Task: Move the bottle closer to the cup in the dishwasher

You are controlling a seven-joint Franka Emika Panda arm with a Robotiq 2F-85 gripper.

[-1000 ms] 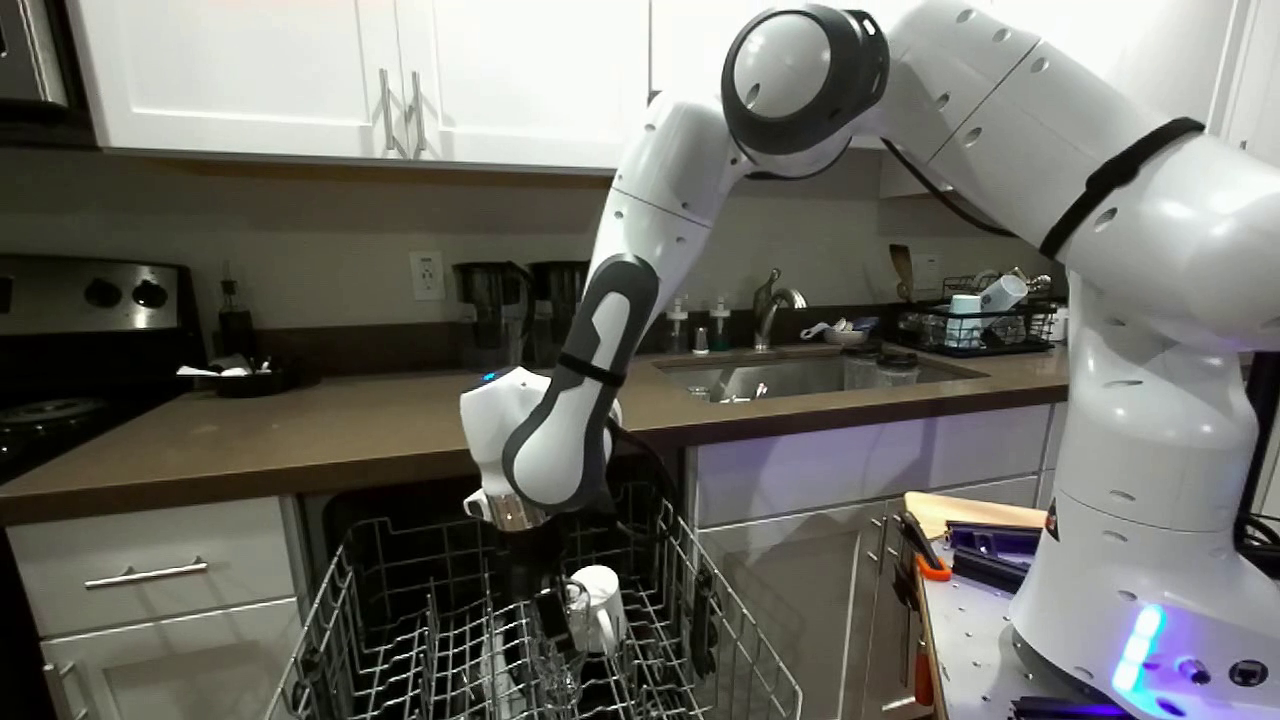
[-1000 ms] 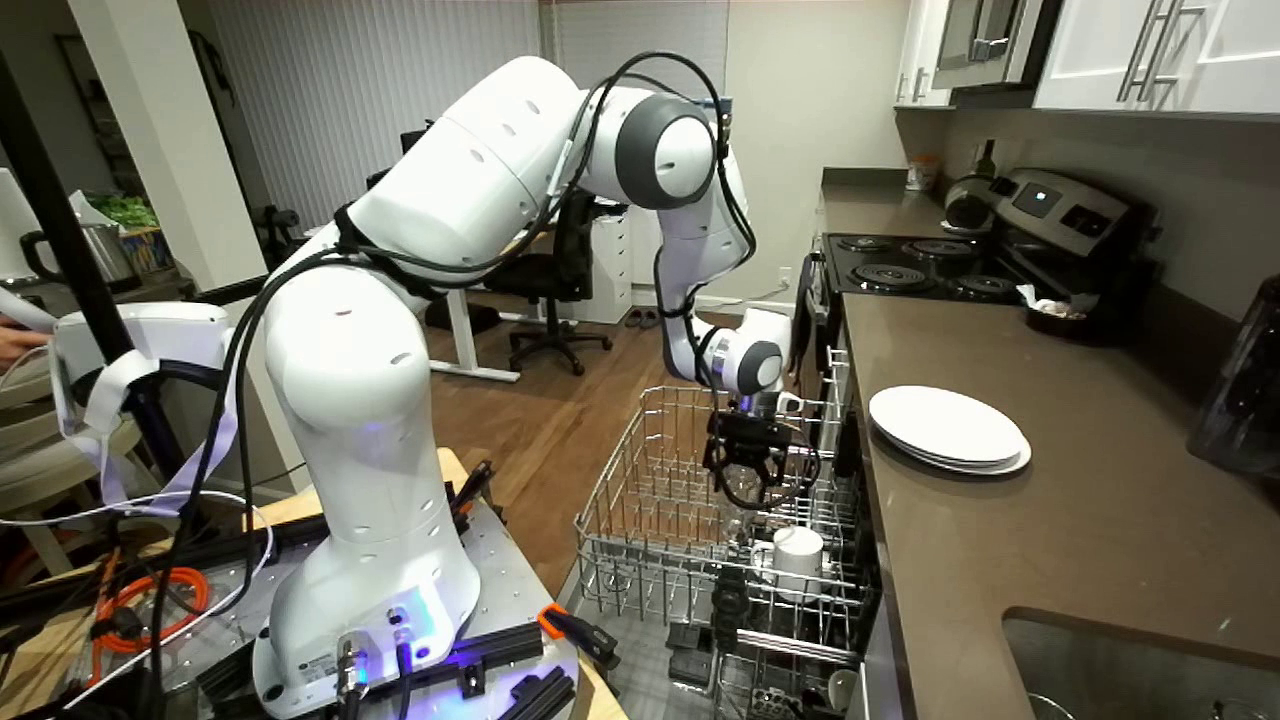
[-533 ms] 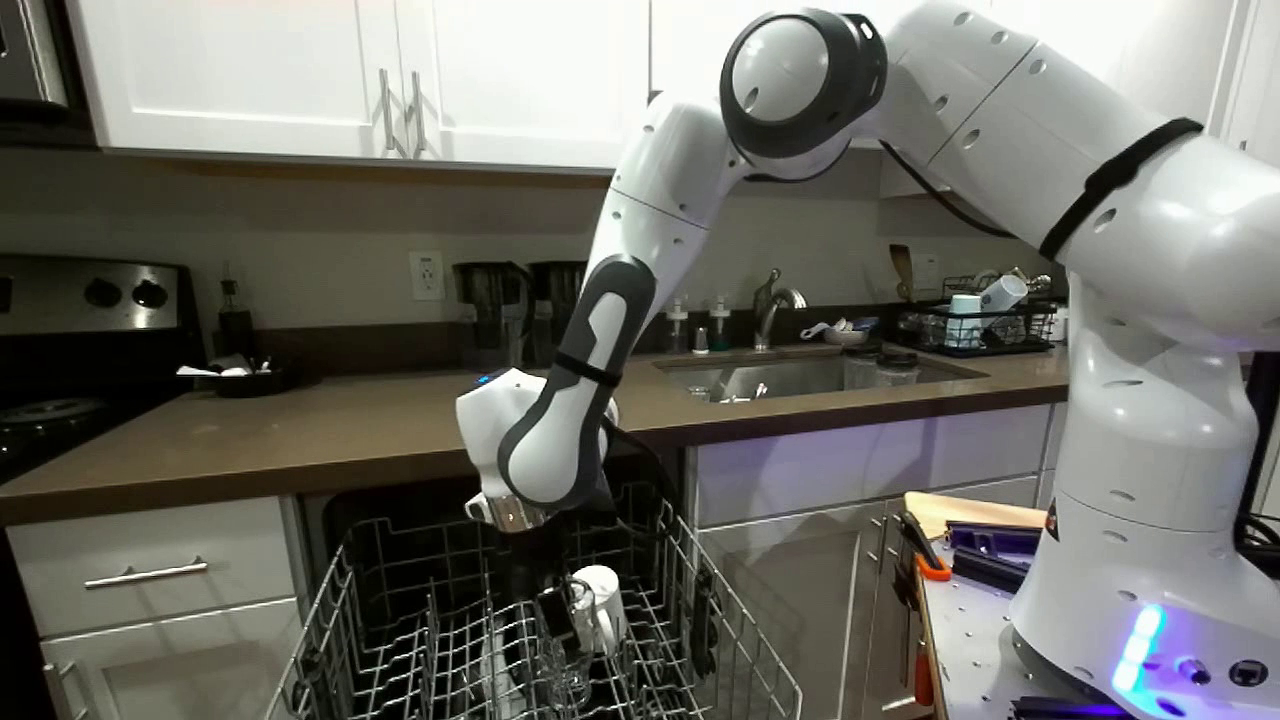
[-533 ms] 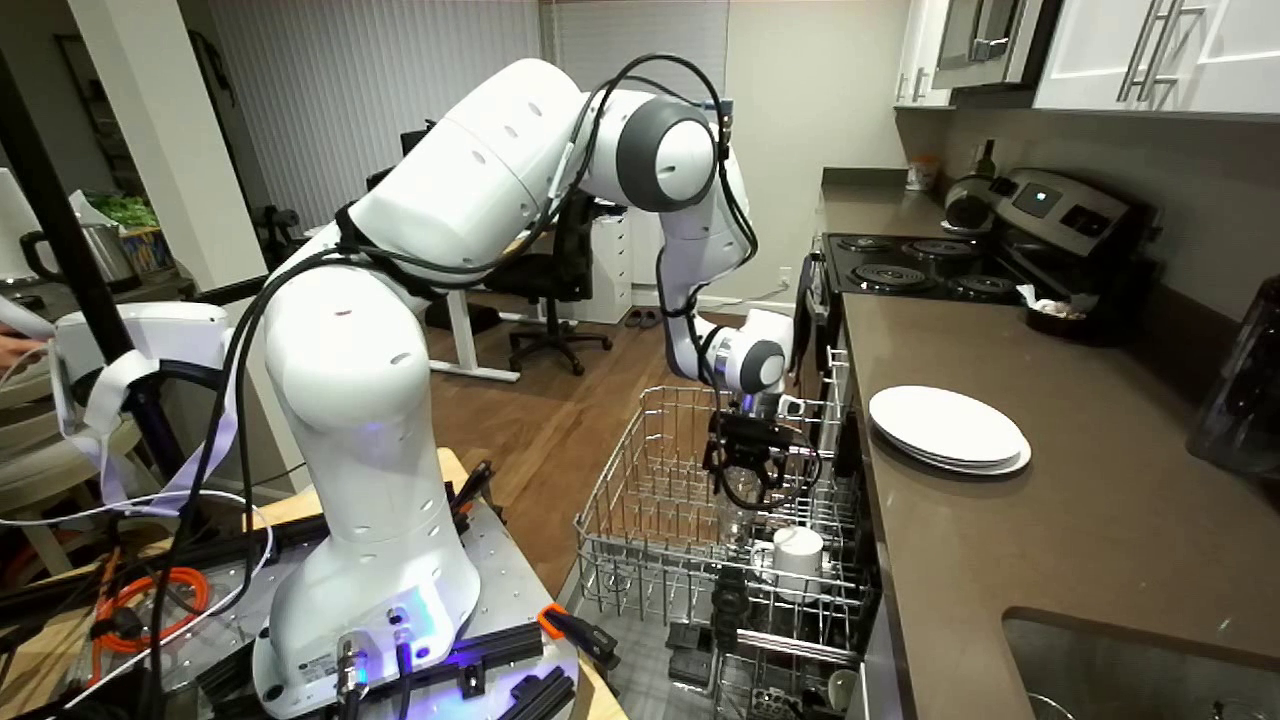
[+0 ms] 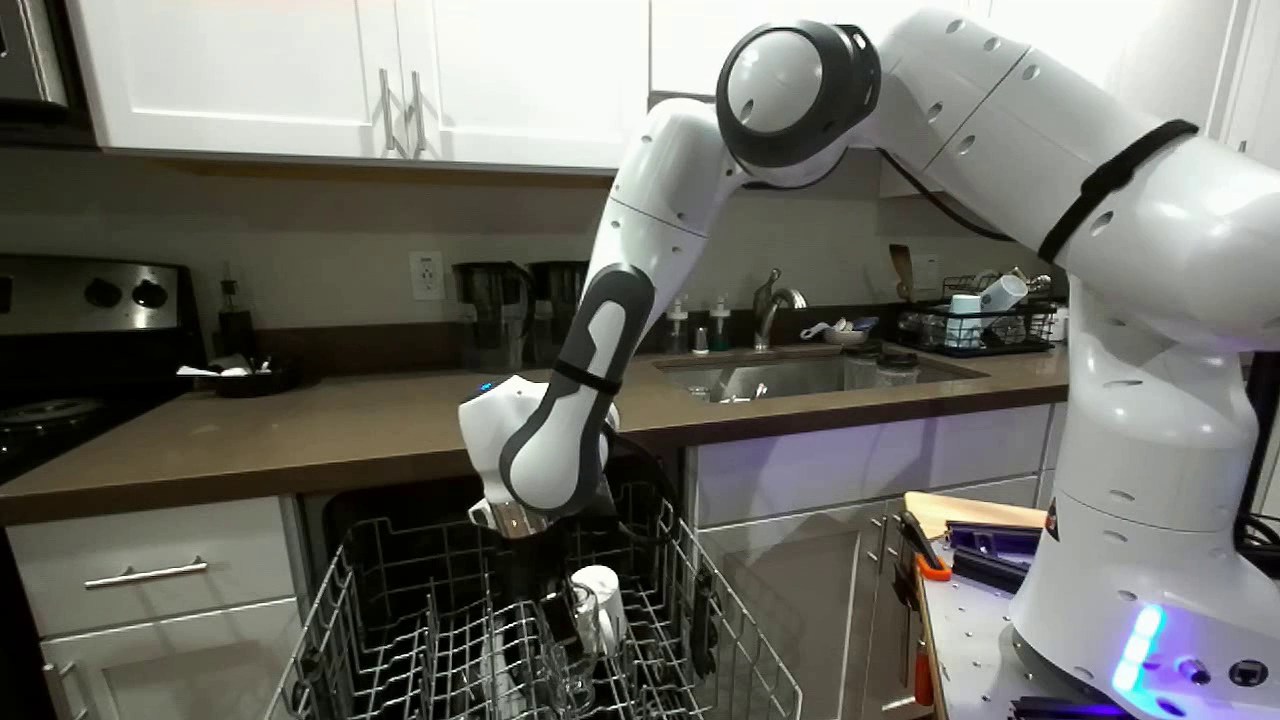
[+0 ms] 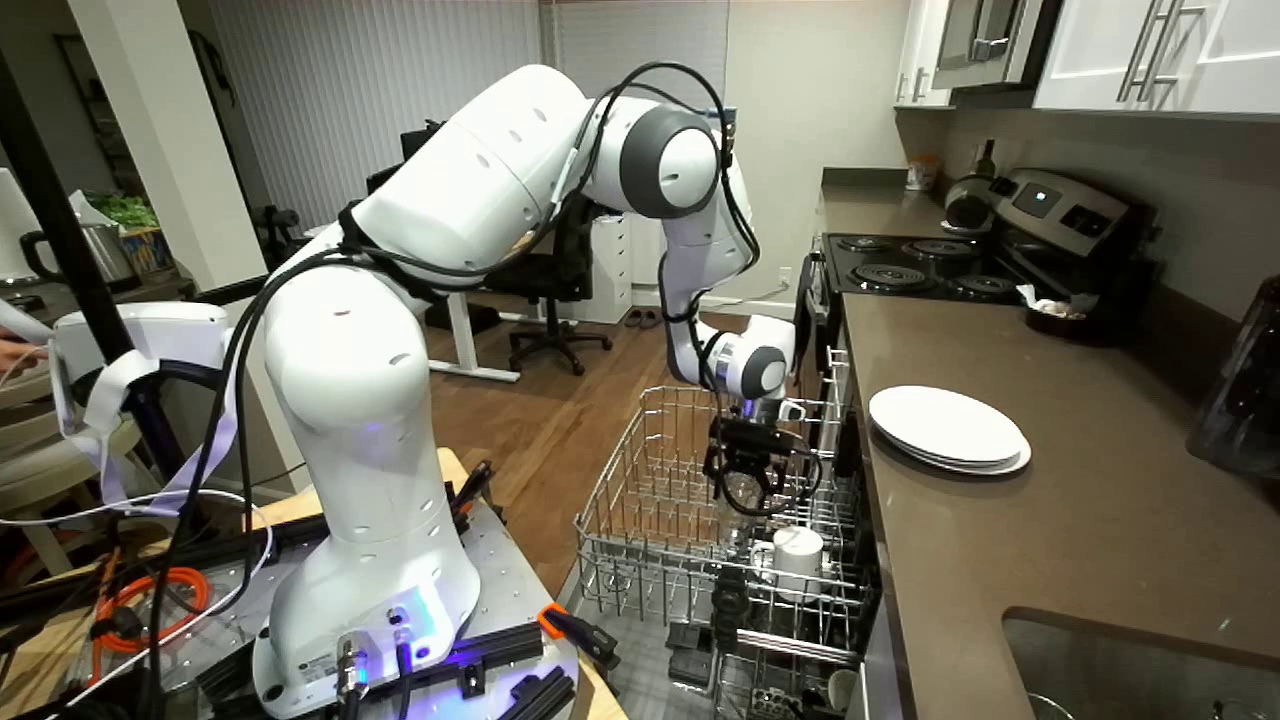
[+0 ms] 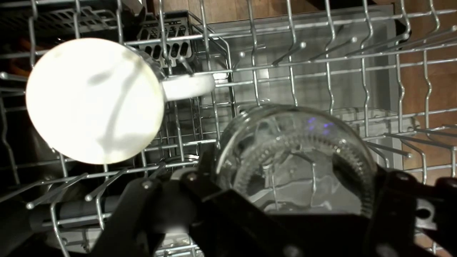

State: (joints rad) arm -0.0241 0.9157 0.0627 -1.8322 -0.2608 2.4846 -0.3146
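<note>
The bottle is clear glass with its round ribbed base facing the wrist camera. My gripper has one black finger on each side of it, close against the glass, and looks shut on it. The bottle also shows faintly below the gripper in an exterior view. The white cup stands upside down to the left of the bottle in the wrist view, its handle pointing towards the bottle with a gap between. The cup shows in both exterior views. Both are in the dishwasher's wire rack.
Rack tines stand up around the bottle and cup. The countertop edge runs behind the rack. A stack of white plates lies on the counter. A cutlery basket shows below the rack.
The arm's elbow and wrist have come down slightly, and the gripper has lowered a little at the bottle. The cup and rack have not moved.
</note>
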